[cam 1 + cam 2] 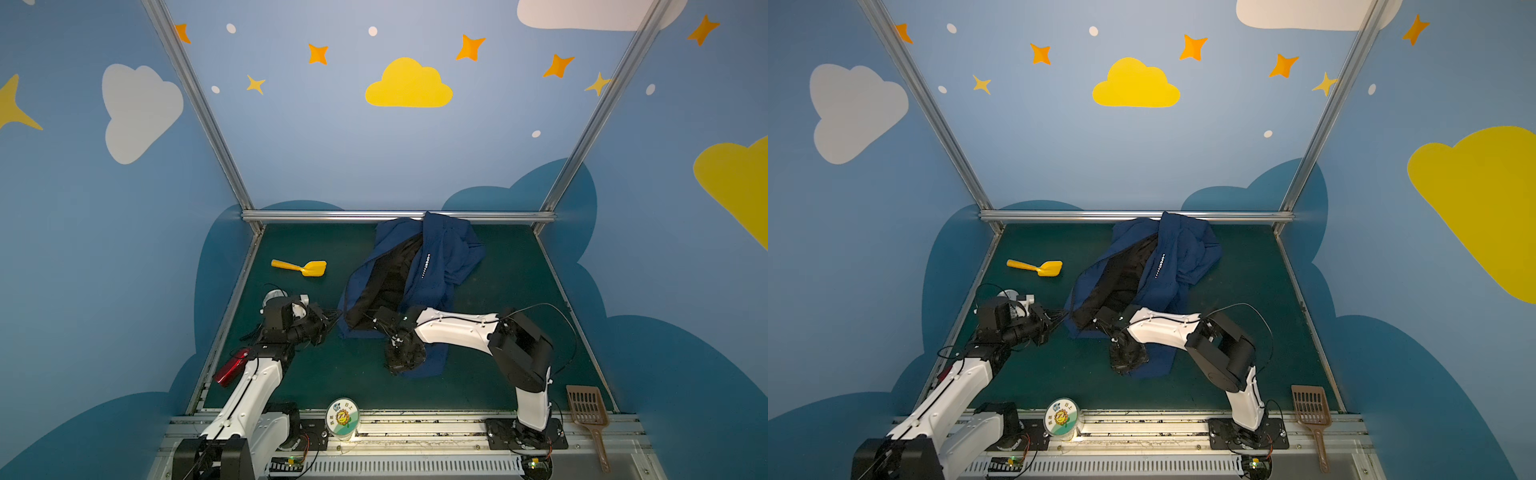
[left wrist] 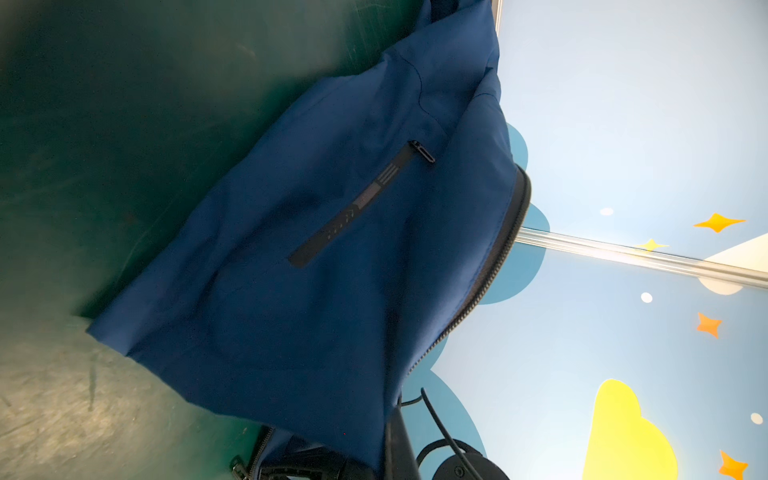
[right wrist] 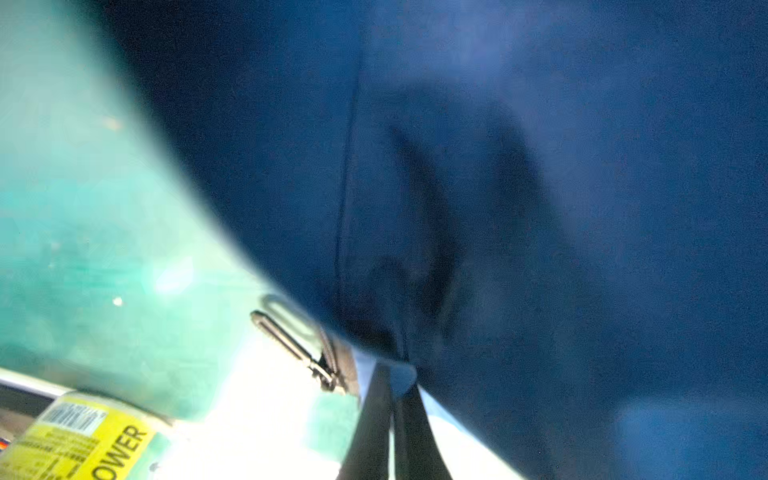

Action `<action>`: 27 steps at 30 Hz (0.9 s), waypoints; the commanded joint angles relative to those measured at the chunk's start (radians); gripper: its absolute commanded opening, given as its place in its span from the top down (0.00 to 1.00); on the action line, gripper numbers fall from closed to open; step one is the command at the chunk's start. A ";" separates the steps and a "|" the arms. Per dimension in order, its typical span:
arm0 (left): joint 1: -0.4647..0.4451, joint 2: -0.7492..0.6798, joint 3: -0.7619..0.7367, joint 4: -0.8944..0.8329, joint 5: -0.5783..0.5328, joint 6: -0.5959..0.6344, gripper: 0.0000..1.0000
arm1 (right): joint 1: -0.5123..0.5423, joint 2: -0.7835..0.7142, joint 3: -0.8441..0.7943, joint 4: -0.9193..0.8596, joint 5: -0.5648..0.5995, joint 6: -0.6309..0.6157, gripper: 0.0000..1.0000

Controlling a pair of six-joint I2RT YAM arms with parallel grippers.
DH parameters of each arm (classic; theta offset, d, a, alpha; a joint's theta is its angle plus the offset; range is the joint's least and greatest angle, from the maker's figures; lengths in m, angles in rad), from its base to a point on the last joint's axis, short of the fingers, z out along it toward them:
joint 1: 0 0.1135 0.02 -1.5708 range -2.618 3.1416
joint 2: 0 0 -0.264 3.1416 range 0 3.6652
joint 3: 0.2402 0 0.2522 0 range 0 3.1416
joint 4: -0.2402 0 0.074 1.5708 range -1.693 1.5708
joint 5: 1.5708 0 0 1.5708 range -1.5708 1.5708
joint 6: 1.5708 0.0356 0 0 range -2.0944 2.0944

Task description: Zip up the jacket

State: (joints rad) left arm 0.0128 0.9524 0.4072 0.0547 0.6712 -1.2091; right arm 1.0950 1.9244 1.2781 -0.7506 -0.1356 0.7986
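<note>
One jacket (image 1: 432, 266), green mat (image 1: 316, 374), cloud-painted walls (image 1: 332, 145)

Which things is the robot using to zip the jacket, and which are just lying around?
For the job: jacket, left claw, right claw, both shut on its fabric.
Just lying about: yellow scoop, brown slotted scoop, round sunflower tub.

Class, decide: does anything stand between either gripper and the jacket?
Nothing visible does. The left gripper is closed on the jacket at its hem corner, and the right gripper is pinched directly onto its blue fabric.
</note>
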 commanded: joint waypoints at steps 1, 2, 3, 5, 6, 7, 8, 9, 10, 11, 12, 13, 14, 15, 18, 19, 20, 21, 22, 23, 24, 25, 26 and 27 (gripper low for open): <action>-0.003 -0.017 -0.029 0.060 0.048 -0.020 0.97 | 0.003 -0.123 -0.108 0.170 0.002 -0.031 1.00; -0.009 -0.026 -0.037 0.085 0.048 -0.043 0.97 | 0.000 -0.180 -0.151 0.233 -0.015 -0.035 1.00; -0.016 -0.035 -0.041 0.106 0.045 -0.058 0.97 | -0.004 -0.233 -0.190 0.290 -0.032 -0.038 1.00; -0.042 -0.063 -0.035 0.121 0.018 -0.070 0.97 | -0.017 -0.315 -0.253 0.392 -0.067 -0.042 1.00; -0.060 -0.079 -0.031 0.127 -0.006 -0.074 0.97 | -0.027 -0.347 -0.282 0.442 -0.089 -0.044 1.00; -0.078 -0.092 -0.029 0.140 -0.028 -0.079 0.97 | -0.036 -0.377 -0.306 0.484 -0.101 -0.044 1.00; -0.098 -0.106 -0.030 0.164 -0.057 -0.089 0.97 | -0.045 -0.406 -0.331 0.524 -0.104 -0.048 1.00; -0.122 -0.122 -0.035 0.194 -0.092 -0.099 0.97 | -0.049 -0.433 -0.350 0.554 -0.099 -0.069 1.00; -0.140 -0.133 -0.040 0.217 -0.122 -0.108 0.97 | -0.048 -0.459 -0.362 0.570 -0.072 -0.094 1.00; -0.156 -0.144 -0.045 0.242 -0.153 -0.112 0.97 | -0.045 -0.488 -0.375 0.585 -0.032 -0.123 1.00; -0.168 -0.150 -0.048 0.264 -0.177 -0.113 0.97 | -0.043 -0.514 -0.385 0.595 0.005 -0.153 1.00; -0.180 -0.157 -0.049 0.285 -0.201 -0.111 0.97 | -0.040 -0.540 -0.388 0.585 0.074 -0.191 1.00; -0.189 -0.162 -0.048 0.296 -0.223 -0.109 0.97 | -0.040 -0.563 -0.390 0.578 0.139 -0.225 1.00; -0.198 -0.165 -0.047 0.308 -0.244 -0.107 0.97 | -0.043 -0.583 -0.396 0.594 0.184 -0.261 1.00; -0.229 -0.164 -0.047 0.368 -0.298 -0.079 0.97 | -0.044 -0.647 -0.453 0.750 0.309 -0.378 1.00; -0.245 -0.164 -0.044 0.382 -0.322 -0.060 0.97 | -0.043 -0.670 -0.489 0.849 0.341 -0.419 1.00; -0.262 -0.164 -0.042 0.397 -0.348 -0.036 0.97 | -0.045 -0.693 -0.532 0.958 0.355 -0.448 1.00; -0.277 -0.163 -0.043 0.420 -0.367 -0.010 0.97 | -0.049 -0.706 -0.571 1.080 0.360 -0.475 1.00; -0.291 -0.164 -0.041 0.441 -0.389 0.017 0.97 | -0.052 -0.716 -0.629 1.211 0.377 -0.493 1.00; -0.304 -0.164 -0.039 0.449 -0.411 0.031 0.97 | -0.060 -0.716 -0.661 1.299 0.400 -0.477 1.00; -0.309 -0.164 -0.036 0.451 -0.423 0.041 0.97 | -0.079 -0.706 -0.668 1.332 0.387 -0.458 1.00; -0.312 -0.163 -0.033 0.457 -0.430 0.059 0.97 | -0.096 -0.692 -0.667 1.353 0.361 -0.454 1.00; -0.316 -0.161 -0.035 0.473 -0.430 0.080 0.97 | -0.100 -0.667 -0.666 1.392 0.352 -0.476 1.00; -0.322 -0.161 -0.041 0.495 -0.432 0.104 0.97 | -0.102 -0.638 -0.660 1.403 0.362 -0.487 1.00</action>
State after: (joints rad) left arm -0.2993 0.7975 0.3645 0.4511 0.2913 -1.1965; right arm 1.0096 1.2484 0.6125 0.4038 0.1848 0.3717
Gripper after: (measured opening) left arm 0.050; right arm 0.047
